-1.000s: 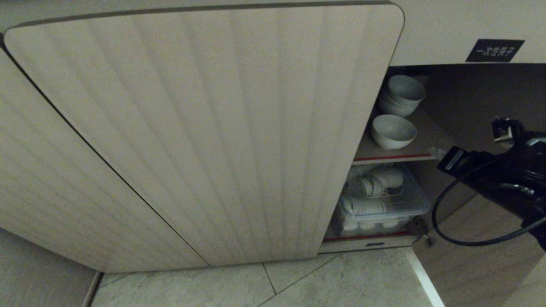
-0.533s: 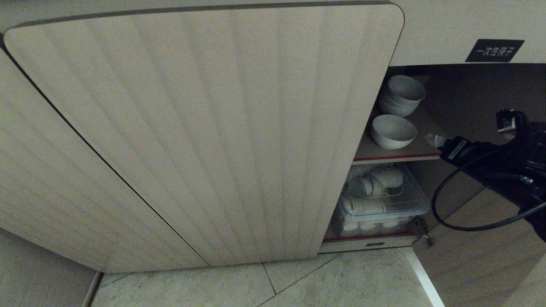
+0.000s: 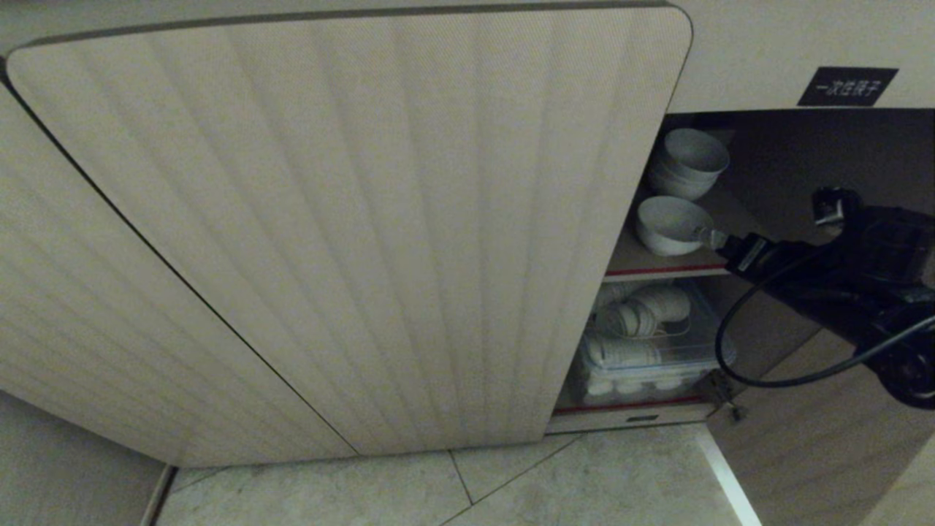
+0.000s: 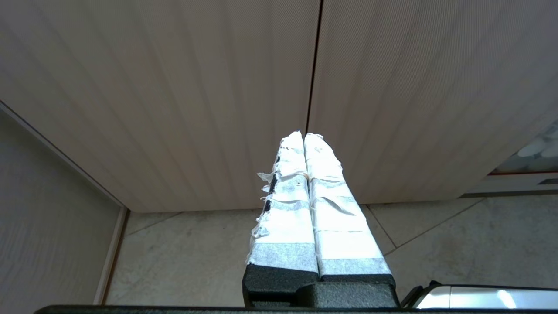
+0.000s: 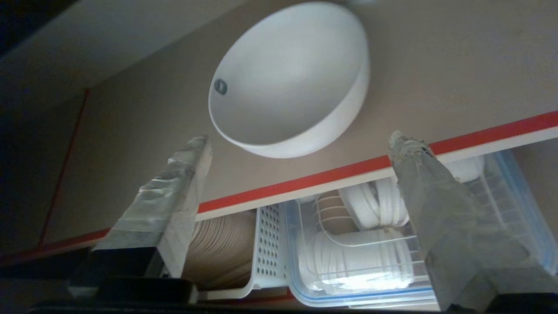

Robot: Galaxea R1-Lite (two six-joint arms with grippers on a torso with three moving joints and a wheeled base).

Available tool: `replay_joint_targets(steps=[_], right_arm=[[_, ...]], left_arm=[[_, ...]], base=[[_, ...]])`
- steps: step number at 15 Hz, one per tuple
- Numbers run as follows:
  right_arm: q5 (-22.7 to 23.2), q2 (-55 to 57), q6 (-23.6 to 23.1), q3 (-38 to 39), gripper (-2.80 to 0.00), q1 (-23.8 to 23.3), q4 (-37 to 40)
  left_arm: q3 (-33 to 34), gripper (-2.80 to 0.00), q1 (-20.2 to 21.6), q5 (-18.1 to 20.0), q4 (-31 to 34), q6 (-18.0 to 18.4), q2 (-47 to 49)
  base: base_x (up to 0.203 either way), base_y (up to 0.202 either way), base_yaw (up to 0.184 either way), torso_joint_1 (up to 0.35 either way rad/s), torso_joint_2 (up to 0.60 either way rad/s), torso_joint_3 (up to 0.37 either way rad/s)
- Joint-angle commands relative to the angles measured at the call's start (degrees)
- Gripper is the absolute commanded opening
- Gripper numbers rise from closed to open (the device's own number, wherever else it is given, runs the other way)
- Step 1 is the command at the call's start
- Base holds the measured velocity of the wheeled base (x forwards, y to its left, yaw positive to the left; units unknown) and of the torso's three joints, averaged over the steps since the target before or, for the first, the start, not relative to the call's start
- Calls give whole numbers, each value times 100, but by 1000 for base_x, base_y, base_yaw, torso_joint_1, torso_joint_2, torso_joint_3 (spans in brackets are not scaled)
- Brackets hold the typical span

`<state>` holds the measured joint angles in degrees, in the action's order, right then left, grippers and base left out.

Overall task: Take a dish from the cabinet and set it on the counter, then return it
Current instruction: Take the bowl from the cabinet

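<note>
Right gripper (image 5: 301, 150) jaws wide, empty, at shelf (image 3: 719, 252) front edge near white bowl (image 3: 672, 223); left gripper (image 4: 305, 139) jaws closed.

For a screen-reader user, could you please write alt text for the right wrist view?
The right gripper, its tape-wrapped fingers open, faces a single round white bowl on the brown cabinet shelf with a red front edge. Below the shelf, a clear plastic bin holds stacked white dishes.
</note>
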<state>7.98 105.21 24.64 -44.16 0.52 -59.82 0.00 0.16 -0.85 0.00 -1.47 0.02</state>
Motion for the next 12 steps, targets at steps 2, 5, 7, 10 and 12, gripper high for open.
replay_joint_targets(steps=[2,5,7,10,12], right_arm=[[1,221,14,-218,0,39,15],[-7,270,11,-558,0,-2,383],[-7,286,6,-682,0,-23,594],[-111,415,8,-916,0,-26,729],[-292,527,12,-1257,0,-26,993]], left_arm=[[0,-280,2,-3,0,-2,-2],[0,-280,2,-3,0,-2,-2],[0,-280,2,-3,0,-2,-2],[0,-280,2,-3,0,-2,-2],[0,-280,2,-3,0,-2,-2]], base=[[0,0,0,0,0,0],[0,0,0,0,0,0],[0,0,0,0,0,0],[0,0,0,0,0,0],[0,0,0,0,0,0]])
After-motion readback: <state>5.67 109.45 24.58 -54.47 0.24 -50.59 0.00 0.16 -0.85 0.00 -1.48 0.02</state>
